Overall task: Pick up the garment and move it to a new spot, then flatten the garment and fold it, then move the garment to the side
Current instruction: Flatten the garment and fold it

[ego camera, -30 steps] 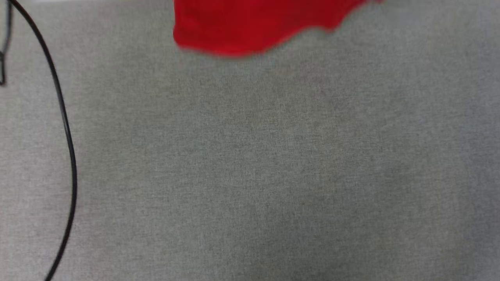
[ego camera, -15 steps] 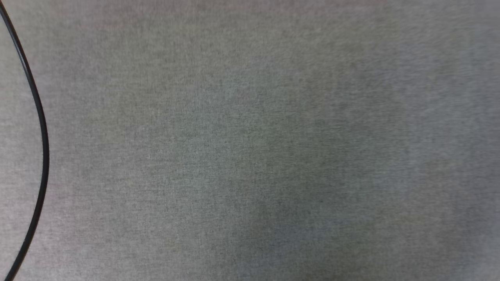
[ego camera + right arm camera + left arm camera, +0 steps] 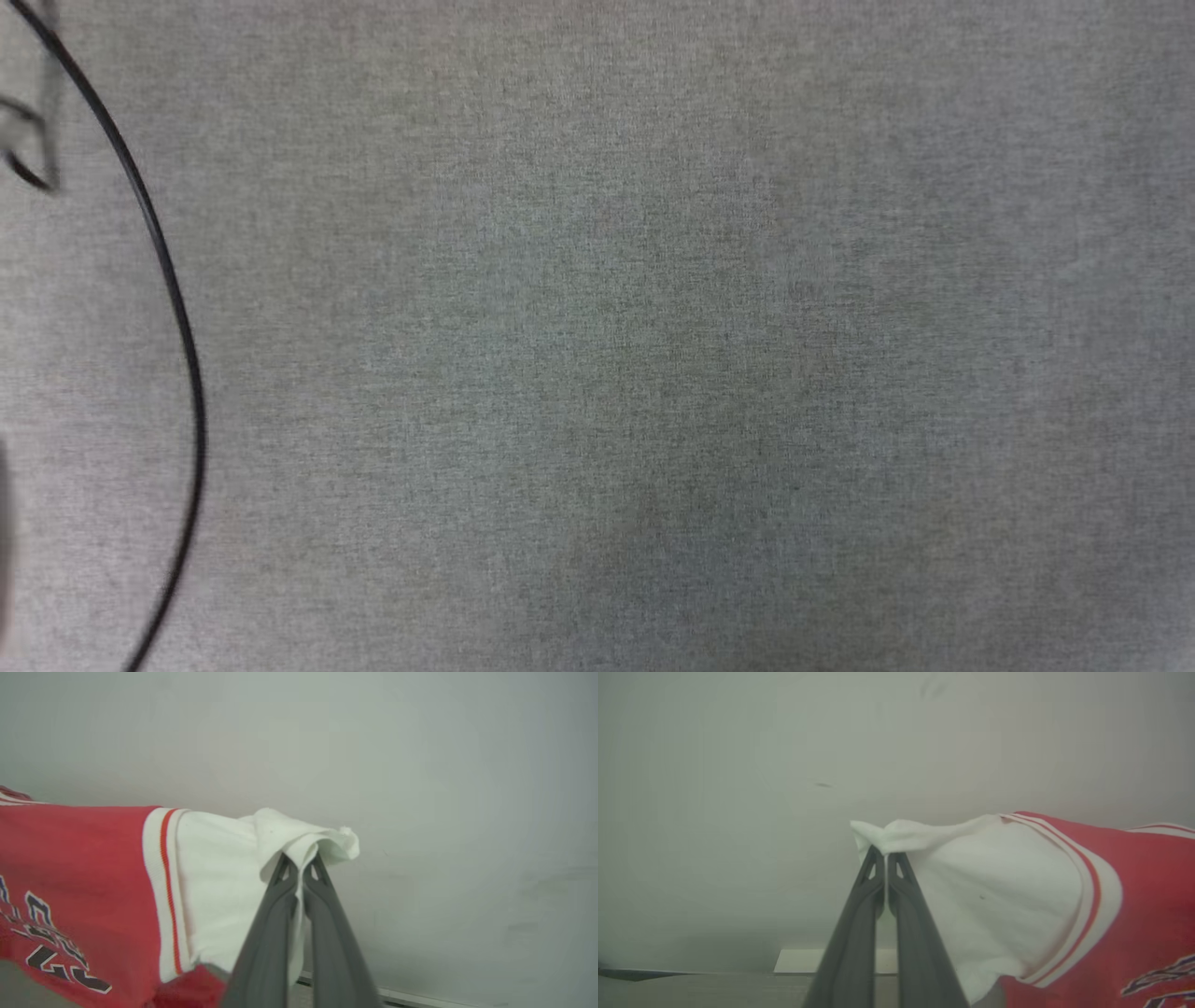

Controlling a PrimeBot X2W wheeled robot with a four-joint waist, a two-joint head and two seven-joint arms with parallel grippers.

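Left gripper [image 3: 886, 851]: fingers [image 3: 859, 924] pressed tight together, w/ a bunched bit of white sleeve end clamped at the tips; the cloth puffs out just above them. Right gripper [image 3: 300, 858]: same story, fingers [image 3: 268, 933] closed on the other white sleeve end, w/ a strip of white fabric trailing down btwn them. The garment [image 3: 84, 858] runs sideways from each pinch: white sleeve, then white trim w/ a thin red stripe, then the red body. In the left wrist view it goes off the right edge, in the right wrist view off the left edge, so the shirt is strung btwn the two grippers by its sleeves and held up in front of a pale wall [image 3: 420, 765]. Chest print [image 3: 46, 938] is dark lettering w/ white outline, partly cut off and not readable. Red fabric sags a little below the sleeves. A pale strip [image 3: 420, 998] runs along the foot of the wall. Head view: grey woven bench [image 3: 653, 327], w/ a thin black cable [image 3: 182, 317] curving down its left side and a blurred dark loop [image 3: 28, 149] by the top-left corner.
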